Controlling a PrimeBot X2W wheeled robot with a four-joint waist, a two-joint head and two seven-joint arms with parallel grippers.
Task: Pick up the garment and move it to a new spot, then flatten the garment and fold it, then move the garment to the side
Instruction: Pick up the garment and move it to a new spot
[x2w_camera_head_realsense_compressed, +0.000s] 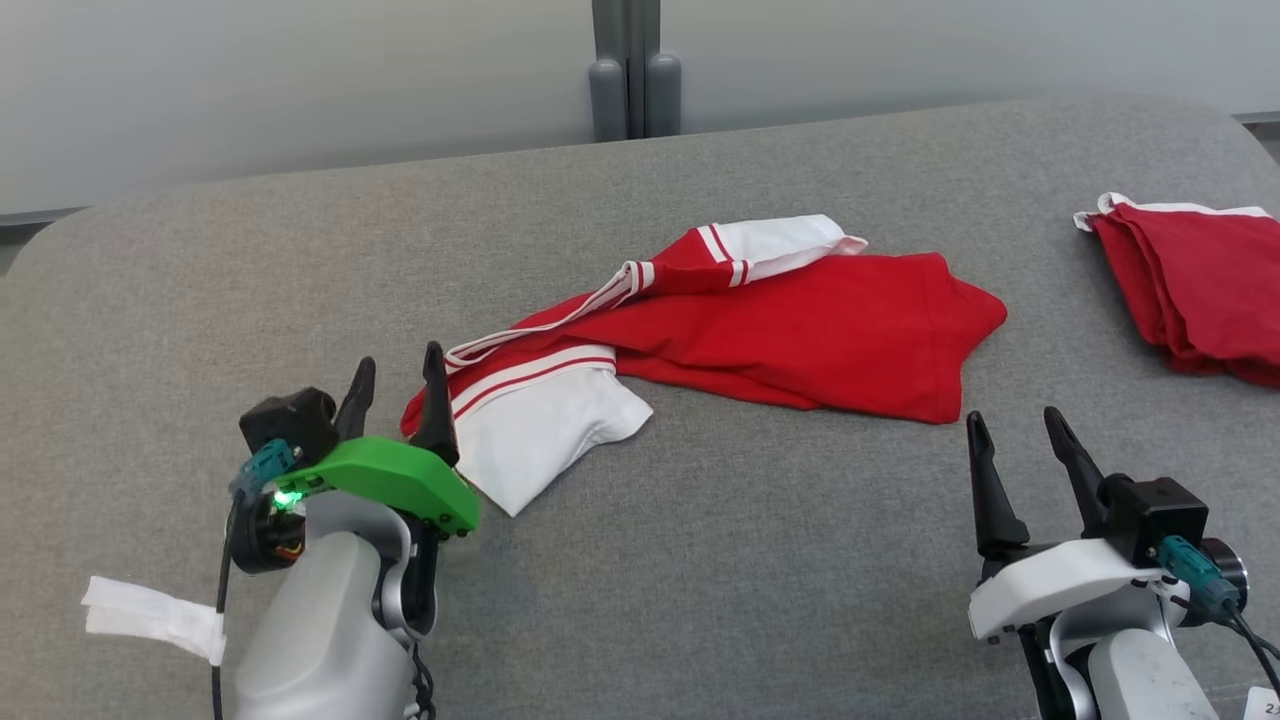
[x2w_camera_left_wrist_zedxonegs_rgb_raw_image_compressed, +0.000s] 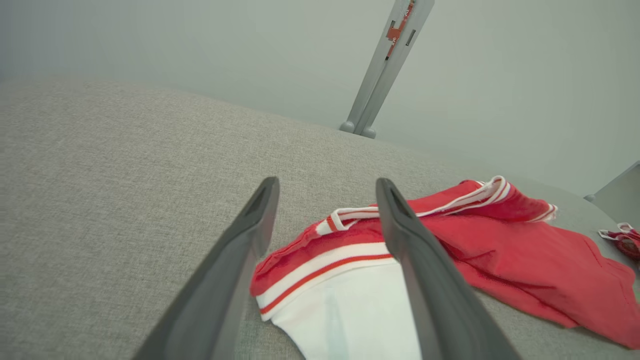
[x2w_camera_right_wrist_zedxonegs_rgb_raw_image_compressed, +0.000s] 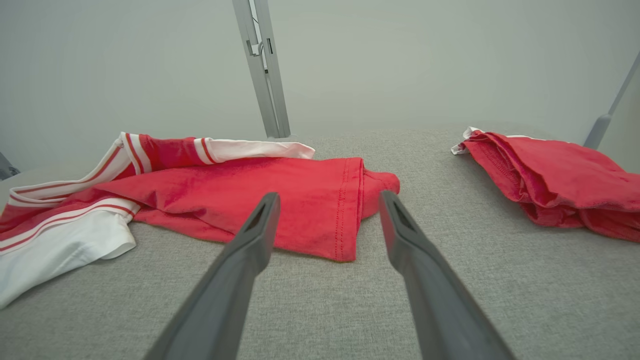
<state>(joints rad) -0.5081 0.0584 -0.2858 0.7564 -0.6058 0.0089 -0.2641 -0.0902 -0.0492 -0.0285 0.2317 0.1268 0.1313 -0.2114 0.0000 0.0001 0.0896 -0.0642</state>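
A red garment (x2w_camera_head_realsense_compressed: 800, 330) with white sleeves and red-and-white striped trim lies loosely crumpled across the middle of the grey table (x2w_camera_head_realsense_compressed: 700, 560); it also lies ahead in the left wrist view (x2w_camera_left_wrist_zedxonegs_rgb_raw_image_compressed: 510, 255) and the right wrist view (x2w_camera_right_wrist_zedxonegs_rgb_raw_image_compressed: 250, 200). My left gripper (x2w_camera_head_realsense_compressed: 398, 378) stands open just left of its near white sleeve (x2w_camera_head_realsense_compressed: 540, 430), with nothing between the fingers. In the left wrist view that sleeve (x2w_camera_left_wrist_zedxonegs_rgb_raw_image_compressed: 345, 310) lies on the table below and between the fingertips. My right gripper (x2w_camera_head_realsense_compressed: 1015, 428) is open and empty, a little in front of the garment's right hem.
A second red garment (x2w_camera_head_realsense_compressed: 1195, 290), folded, lies at the table's right edge; it shows too in the right wrist view (x2w_camera_right_wrist_zedxonegs_rgb_raw_image_compressed: 550, 175). A grey post (x2w_camera_head_realsense_compressed: 633, 70) stands behind the far edge. White tape (x2w_camera_head_realsense_compressed: 150, 615) crosses the cable left of my left forearm.
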